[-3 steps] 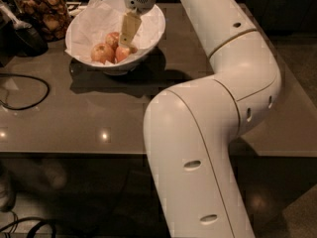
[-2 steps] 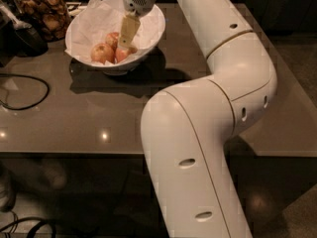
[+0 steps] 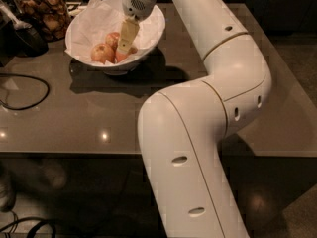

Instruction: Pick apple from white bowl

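Above the glossy grey-brown table (image 3: 64, 118), the big white robot arm (image 3: 198, 133) reaches down into the wide round white bowl (image 3: 154, 29). Its pale yellow gripper (image 3: 125, 42) is inside the bowl, the tip right at the small reddish apple (image 3: 120, 58) that lies there; whether it is open or closed, I cannot tell.

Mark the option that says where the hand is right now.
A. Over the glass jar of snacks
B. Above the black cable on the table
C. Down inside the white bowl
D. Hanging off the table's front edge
C: the hand is lowered past the rim of the white bowl, over its paper lining.
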